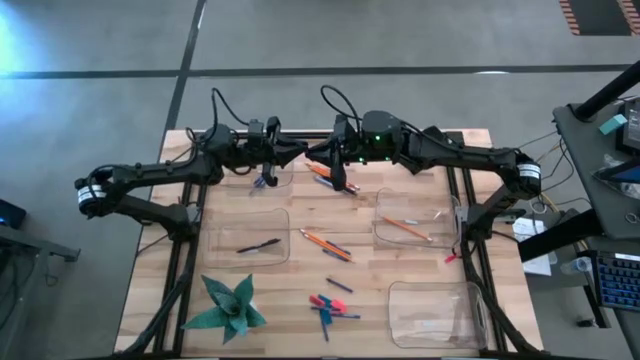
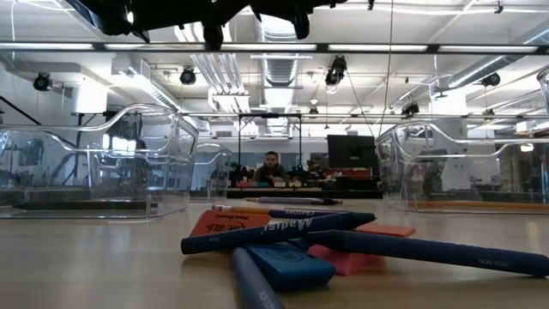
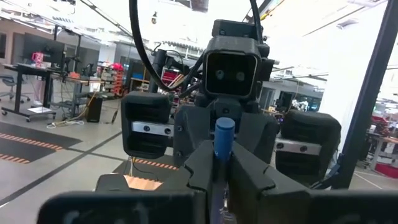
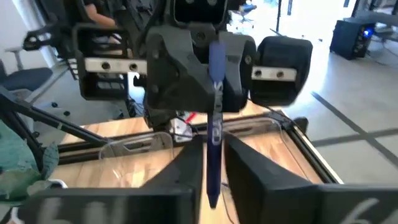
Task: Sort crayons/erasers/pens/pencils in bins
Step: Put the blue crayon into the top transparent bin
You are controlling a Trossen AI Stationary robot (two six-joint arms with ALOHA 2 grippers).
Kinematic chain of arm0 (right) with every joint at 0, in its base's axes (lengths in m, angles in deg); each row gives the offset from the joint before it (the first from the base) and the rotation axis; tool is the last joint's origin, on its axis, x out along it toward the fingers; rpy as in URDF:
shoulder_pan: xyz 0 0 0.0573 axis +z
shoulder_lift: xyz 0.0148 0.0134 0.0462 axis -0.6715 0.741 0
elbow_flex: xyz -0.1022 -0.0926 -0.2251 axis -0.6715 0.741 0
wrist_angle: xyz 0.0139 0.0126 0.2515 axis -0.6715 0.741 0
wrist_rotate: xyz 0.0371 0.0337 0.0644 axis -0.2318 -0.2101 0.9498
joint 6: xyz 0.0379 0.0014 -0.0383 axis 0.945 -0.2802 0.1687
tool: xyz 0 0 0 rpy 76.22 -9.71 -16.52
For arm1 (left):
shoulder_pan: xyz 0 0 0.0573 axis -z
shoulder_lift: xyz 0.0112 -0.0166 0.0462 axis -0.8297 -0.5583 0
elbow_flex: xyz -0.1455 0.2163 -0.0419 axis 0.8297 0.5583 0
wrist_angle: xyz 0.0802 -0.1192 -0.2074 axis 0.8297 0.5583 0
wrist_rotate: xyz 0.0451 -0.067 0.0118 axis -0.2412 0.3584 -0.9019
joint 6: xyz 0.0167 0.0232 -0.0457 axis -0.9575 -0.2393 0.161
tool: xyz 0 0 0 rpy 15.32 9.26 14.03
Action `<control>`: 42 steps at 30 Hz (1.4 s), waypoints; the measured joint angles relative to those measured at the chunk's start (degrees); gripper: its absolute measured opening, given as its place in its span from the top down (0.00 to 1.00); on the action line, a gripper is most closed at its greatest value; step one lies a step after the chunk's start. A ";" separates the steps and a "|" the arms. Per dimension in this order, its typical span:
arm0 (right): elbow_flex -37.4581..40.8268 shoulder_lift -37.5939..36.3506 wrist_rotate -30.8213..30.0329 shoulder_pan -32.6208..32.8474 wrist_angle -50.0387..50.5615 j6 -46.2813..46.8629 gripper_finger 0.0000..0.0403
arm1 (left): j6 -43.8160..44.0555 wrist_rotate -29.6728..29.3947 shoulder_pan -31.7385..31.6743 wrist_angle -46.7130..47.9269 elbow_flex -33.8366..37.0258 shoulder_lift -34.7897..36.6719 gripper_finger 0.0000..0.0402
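A blue pen (image 4: 215, 124) stands about upright in the air between my two grippers, over the far middle of the table. My left gripper (image 1: 300, 153) comes from the left and is shut on it; it also shows in the left wrist view (image 3: 217, 177). My right gripper (image 1: 326, 158) faces it from the right and is opening around the same pen (image 4: 213, 177). Four clear bins lie on the table: far left (image 1: 283, 184), middle left (image 1: 250, 222), right (image 1: 440, 215) and near right (image 1: 435, 295). Pink and blue erasers (image 1: 322, 303) and orange pencils (image 1: 325, 243) lie loose. My left gripper pinches the pen between its two fingers near its upper end (image 3: 222, 134). The fingers (image 3: 199, 171) lie level, come from the table's left and cross the pen. The pen is lifted clear and about upright. My right gripper is letting go of the same pen between its two fingers, lower down its shaft (image 4: 214, 155). The fingers (image 4: 186, 171) lie level, come from the table's right and cross the pen. The pen's lower tip (image 4: 211, 200) hangs just below them.
A black pen (image 1: 258, 245) lies in the middle left bin, an orange pencil (image 1: 405, 227) in the right bin, something blue (image 1: 264, 181) in the far left bin. More orange pencils (image 1: 320, 172) and blue sticks (image 1: 338, 285) lie loose. A green folded shape (image 1: 230, 305) sits near left.
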 joint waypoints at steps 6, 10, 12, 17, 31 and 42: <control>0.00 -1.01 -4.96 -0.18 6.77 -0.33 0.66 | -0.08 -0.36 -0.02 1.12 0.07 -0.04 0.96; -0.01 -3.72 -5.55 -1.06 15.76 0.42 0.59 | -3.84 -0.11 -1.08 7.41 0.07 0.31 0.96; -0.04 -4.52 -5.68 -1.42 21.09 1.84 0.59 | -5.71 -1.61 -1.84 12.99 0.07 0.38 0.96; 0.29 -3.58 -11.17 -1.48 31.46 4.95 0.60 | -9.20 -10.22 -3.58 29.00 0.07 0.46 0.96; 5.81 12.27 -29.37 -4.50 32.45 11.31 0.68 | -9.03 -31.26 -5.79 58.13 1.07 -0.14 0.96; 3.58 21.79 -24.36 -5.06 31.75 15.27 0.70 | -7.63 -30.40 -7.09 59.12 3.25 -7.92 0.96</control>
